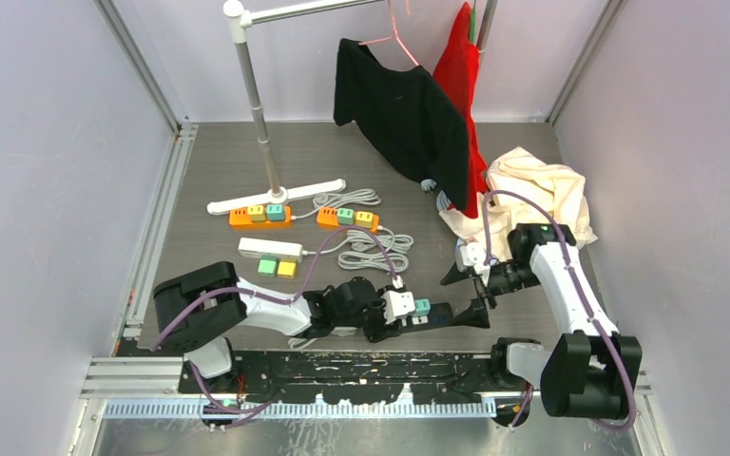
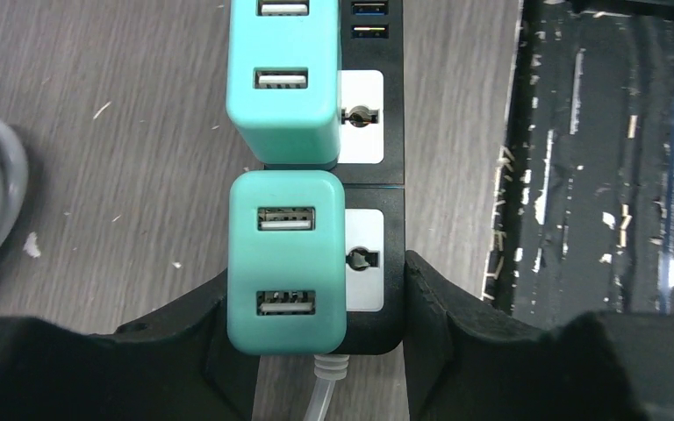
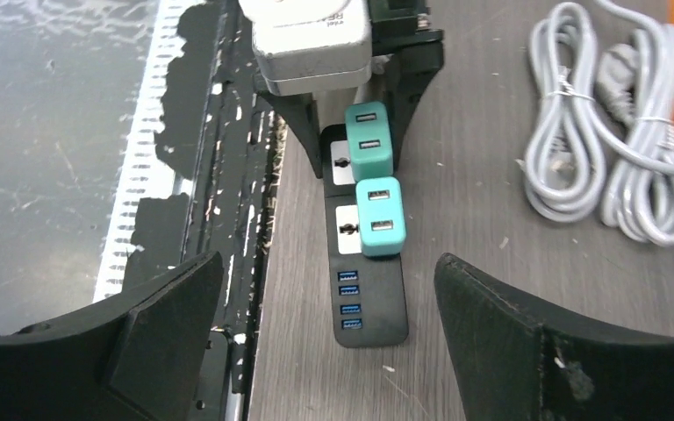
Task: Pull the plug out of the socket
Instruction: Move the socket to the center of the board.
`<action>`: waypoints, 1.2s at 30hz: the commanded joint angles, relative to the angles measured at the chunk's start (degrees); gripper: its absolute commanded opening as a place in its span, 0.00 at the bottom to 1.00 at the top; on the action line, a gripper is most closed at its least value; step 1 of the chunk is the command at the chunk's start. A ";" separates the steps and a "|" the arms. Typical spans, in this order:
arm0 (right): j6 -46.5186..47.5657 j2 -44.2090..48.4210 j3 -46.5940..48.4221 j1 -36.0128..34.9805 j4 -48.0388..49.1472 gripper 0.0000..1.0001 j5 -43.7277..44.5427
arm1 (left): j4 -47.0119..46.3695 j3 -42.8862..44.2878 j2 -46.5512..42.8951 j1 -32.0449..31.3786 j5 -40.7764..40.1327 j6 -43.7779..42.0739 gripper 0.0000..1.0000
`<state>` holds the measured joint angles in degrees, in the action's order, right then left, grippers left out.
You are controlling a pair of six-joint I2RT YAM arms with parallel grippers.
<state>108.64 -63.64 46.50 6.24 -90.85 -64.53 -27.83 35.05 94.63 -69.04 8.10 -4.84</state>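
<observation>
- Lavender walls (image 1: 57, 142) box in a grey wood-grain table (image 1: 219, 171); a clothes rail hung with garments stands at the far side, well apart from the work.
- Along the near edge, just beside the black base rail (image 1: 342, 366), lies a long black plastic power strip (image 3: 370, 307). Its cord end is to the left and its blue USB ports to the right.
- Two boxy teal plastic adapters are seated in it, almost touching: the left teal adapter (image 2: 285, 263) and the right teal adapter (image 3: 380, 217).
- The left gripper (image 2: 318, 272) is clenched across the strip's cord end, bracing it, with the left teal adapter between its fingers.
- The right gripper (image 3: 329, 263) is released, jaws spread wide, facing the USB end and touching nothing.
- Neither plug looks pulled yet; the right teal adapter seems the one open to the free gripper.
- Both adapters overhang the strip's far side, so jaws closing low could pinch strip and adapter together, and nothing would part.
- The brace sits at the left end only, so a tilted pull could lever the right end up or bind the pins.
- With the adapters so close, a finger may catch the neighbour, and the near finger could snag on the base rail.
- Grey cable coils (image 3: 579, 132) lie further off, apart from the strip.
</observation>
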 commanded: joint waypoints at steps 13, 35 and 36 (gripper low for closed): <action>-30.99 -2.95 -4.05 -16.59 36.35 0.70 11.24 | -14.48 -2.19 -0.53 -0.13 1.89 7.48 0.71; -33.20 -5.90 -5.10 -28.16 39.40 0.61 17.42 | -18.78 -3.95 -0.43 -0.13 -0.76 9.30 0.73; -33.29 -5.93 -5.11 -28.33 39.43 0.60 17.46 | -18.78 -3.80 -0.15 -0.13 -0.60 9.36 0.73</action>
<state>76.20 -69.17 41.34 -20.93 -52.86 -48.38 -41.63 30.39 93.25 -69.04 8.51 4.14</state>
